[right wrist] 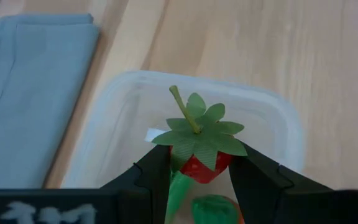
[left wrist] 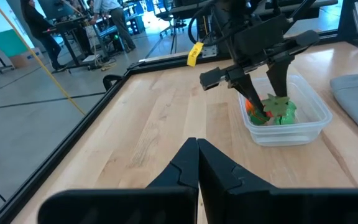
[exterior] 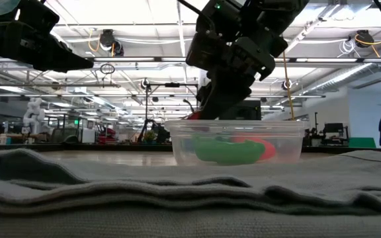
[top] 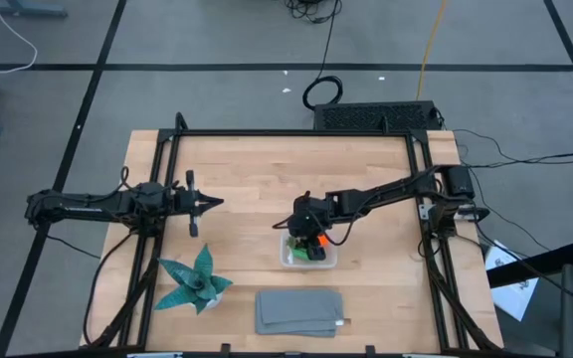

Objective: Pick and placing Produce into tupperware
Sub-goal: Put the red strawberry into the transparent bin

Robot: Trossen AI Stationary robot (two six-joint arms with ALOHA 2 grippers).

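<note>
The clear tupperware point(top: 330, 262) stands on the wooden table right of centre. My right gripper point(top: 310, 240) reaches down into it and is shut on the red strawberry point(right wrist: 201, 167), whose green leaf cap and stalk face the wrist camera. The green pod point(exterior: 227, 152) lies on the tupperware floor under the strawberry. An orange carrot piece point(left wrist: 248, 106) shows beside the right fingers inside the box. My left gripper point(top: 213, 204) hovers shut over the table's left half, well apart from the tupperware. My right gripper pinches the strawberry's red body point(right wrist: 219, 167), just under the leaf cap, between its two fingers point(right wrist: 253, 177). The fingers come from above, slanting down into the tupperware. The strawberry sits leaf cap up, over the pod; whether it touches the pod below I cannot tell.
A teal spiky leaf plant point(top: 195, 283) stands near the table's near left corner. A folded grey cloth point(top: 299, 311) lies at the near edge, just in front of the tupperware. A black frame point(top: 296, 132) runs around the table. Bare wood lies between the two grippers.
</note>
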